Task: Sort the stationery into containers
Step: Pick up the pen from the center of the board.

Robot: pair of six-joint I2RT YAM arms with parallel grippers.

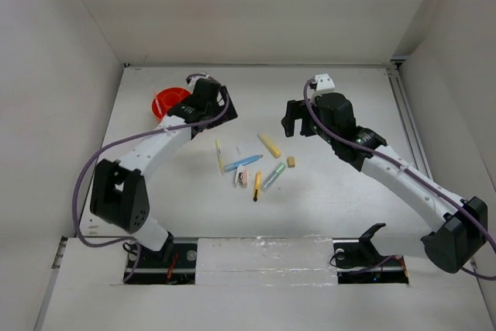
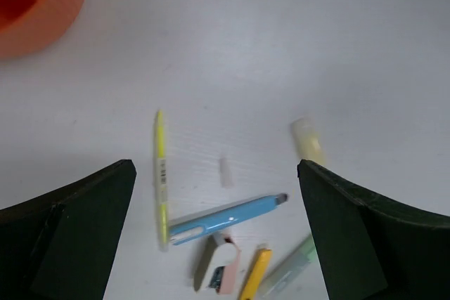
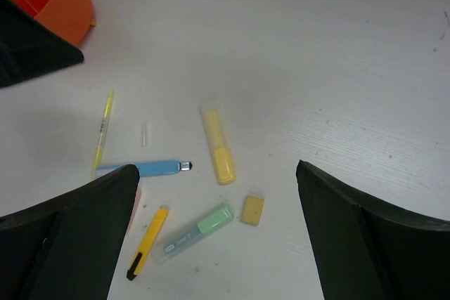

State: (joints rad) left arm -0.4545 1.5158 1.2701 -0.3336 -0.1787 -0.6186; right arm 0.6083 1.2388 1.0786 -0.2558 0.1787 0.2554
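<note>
**Over the table: both grippers empty, next pick pending**

At mid-table (image 1: 325, 199) the rest still looks unsorted. The orange tub (image 1: 165, 104) sits far left, well apart from the stationery (image 1: 242, 163). Your left gripper (image 2: 216, 168) and right gripper (image 3: 214, 170) hang spread wide, holding nothing. I'd call this the approach. The yellow highlighter (image 3: 218, 147) lies far-to-near, clear cap away, so turn your jaws across it. The tan eraser (image 3: 252, 210) lies just beside it.

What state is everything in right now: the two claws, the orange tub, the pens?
left gripper: open, empty
right gripper: open, empty
orange tub: upright, contents unclear
blue pen: lying flat, outside tub
yellow highlighter: lying flat, outside tub
tan eraser: loose, outside tub
</note>
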